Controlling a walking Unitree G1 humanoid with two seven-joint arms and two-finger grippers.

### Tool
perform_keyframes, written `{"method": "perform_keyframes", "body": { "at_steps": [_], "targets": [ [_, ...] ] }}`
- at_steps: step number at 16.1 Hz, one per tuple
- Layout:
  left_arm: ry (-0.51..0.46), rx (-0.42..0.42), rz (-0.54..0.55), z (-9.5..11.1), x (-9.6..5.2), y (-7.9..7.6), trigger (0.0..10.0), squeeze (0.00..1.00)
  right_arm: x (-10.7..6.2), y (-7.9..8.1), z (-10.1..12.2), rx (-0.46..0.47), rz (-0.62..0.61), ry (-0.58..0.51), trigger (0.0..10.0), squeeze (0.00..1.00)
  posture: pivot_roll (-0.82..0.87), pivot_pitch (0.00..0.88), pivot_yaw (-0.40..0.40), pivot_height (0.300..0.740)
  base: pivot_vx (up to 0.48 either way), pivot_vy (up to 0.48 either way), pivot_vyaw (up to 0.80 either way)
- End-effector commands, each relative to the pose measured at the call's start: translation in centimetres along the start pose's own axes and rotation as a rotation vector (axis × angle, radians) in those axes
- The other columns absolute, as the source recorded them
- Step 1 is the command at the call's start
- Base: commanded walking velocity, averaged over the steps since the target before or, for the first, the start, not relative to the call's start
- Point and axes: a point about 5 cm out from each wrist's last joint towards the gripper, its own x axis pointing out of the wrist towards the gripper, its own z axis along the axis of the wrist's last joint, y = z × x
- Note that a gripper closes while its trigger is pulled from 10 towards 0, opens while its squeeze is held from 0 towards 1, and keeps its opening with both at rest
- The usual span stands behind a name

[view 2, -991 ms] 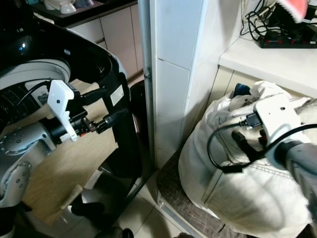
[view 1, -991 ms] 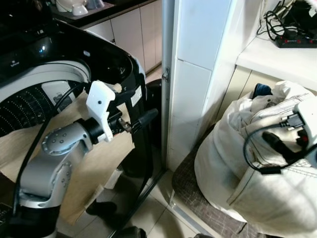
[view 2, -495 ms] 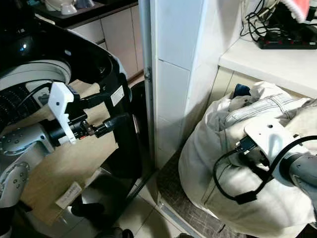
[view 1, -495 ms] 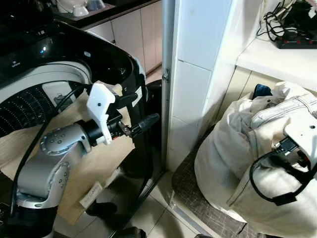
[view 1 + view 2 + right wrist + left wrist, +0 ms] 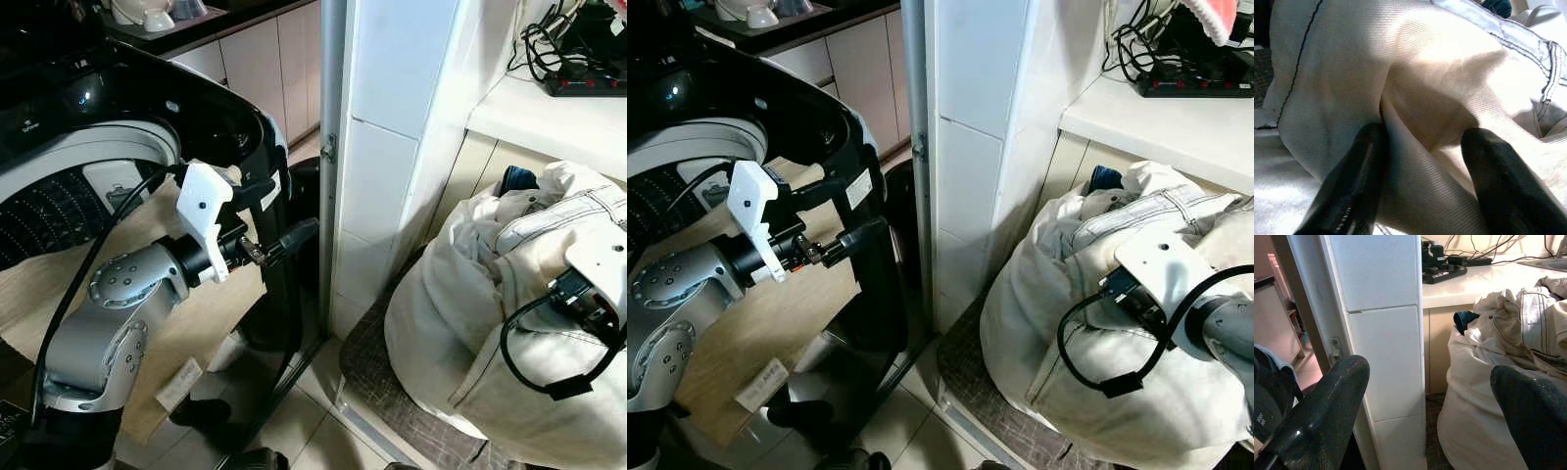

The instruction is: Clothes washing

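Observation:
A big heap of cream-white clothes (image 5: 470,323), with jeans seams and a dark blue item on top, sits on a grey seat at the right. My right arm's white wrist housing (image 5: 600,262) is above the heap's right side. The right gripper (image 5: 1420,161) is open, its fingers (image 5: 1352,186) pressed into the cloth with a raised fold between them. The black top-loading washing machine (image 5: 147,108) stands at the left, a tan cloth (image 5: 186,323) draped over its front. My left gripper (image 5: 274,217) hovers open and empty beside the machine's front corner, pointing toward the heap (image 5: 1488,382).
A white tiled pillar (image 5: 392,147) with a metal edge strip stands between machine and heap. Behind the heap a white counter (image 5: 529,122) carries a power strip and cables (image 5: 578,69). A grey seat (image 5: 387,387) lies under the heap. Cabinets (image 5: 265,59) stand behind the machine.
My right gripper has turned a little at the heap. The left arm has shifted slightly right. A label on the tan cloth is still in view.

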Motion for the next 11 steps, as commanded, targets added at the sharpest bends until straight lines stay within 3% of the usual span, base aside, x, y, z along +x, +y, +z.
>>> {"method": "perform_keyframes", "body": {
  "at_steps": [1,11],
  "targets": [
    [-0.004,0.027,0.011,0.36,0.12,0.10,10.0,0.00,-0.06,-0.26,0.19,-0.020,-0.021,-0.008,0.0,0.00,-0.09,0.046,0.037,0.740,0.000,0.000,0.00],
    [-0.014,0.044,0.063,0.35,0.50,0.34,10.0,0.00,0.11,-0.77,0.90,0.005,-0.045,-0.080,0.0,0.00,-0.09,0.043,0.037,0.740,0.000,0.000,0.00]
  ]
}}
